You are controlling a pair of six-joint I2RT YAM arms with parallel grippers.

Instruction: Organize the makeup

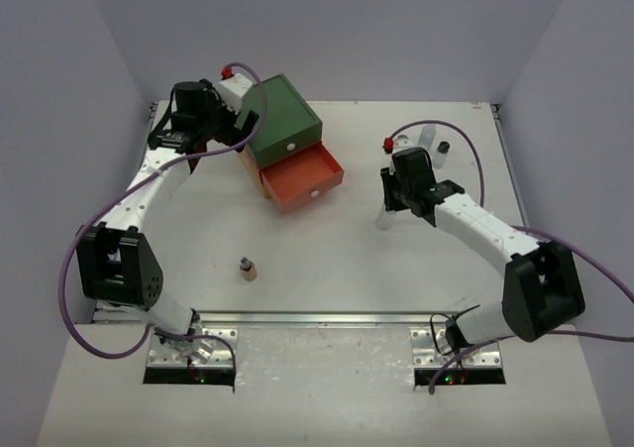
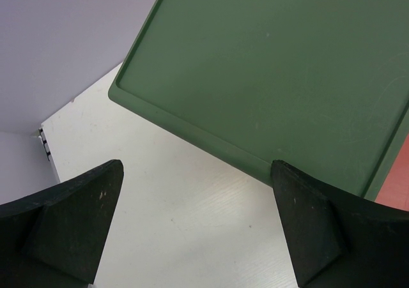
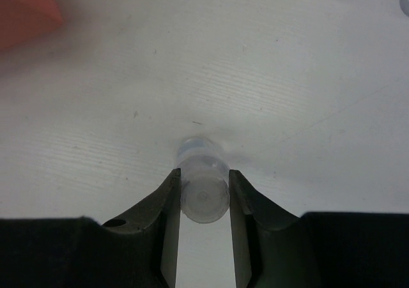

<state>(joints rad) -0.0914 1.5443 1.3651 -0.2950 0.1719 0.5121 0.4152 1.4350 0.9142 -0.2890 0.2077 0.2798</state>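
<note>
Makeup lay scattered.

Top view: a tan bottle (image 1: 248, 268) stood alone at near centre of the desk (image 1: 347, 269). Two more little bottles (image 1: 434, 142) stood far right. The orange drawer (image 1: 302, 177) sat open.

Left wrist: the left claw (image 2: 197, 172) was released and empty, over the edge of the green lid (image 2: 275, 64).

Right wrist: the right claw (image 3: 204, 181) was grasping a clear bottle (image 3: 204, 195) on the desk.

Step judged: pick-up. The next move calls for a lift, then a carry left to the drawer.

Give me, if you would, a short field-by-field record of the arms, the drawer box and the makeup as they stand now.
left gripper: open, empty, beside the green box top
right gripper: shut on clear bottle
orange drawer: pulled out
tan bottle: upright, alone, front centre of table
tall bottle, dark-capped bottle: standing at far right
</note>
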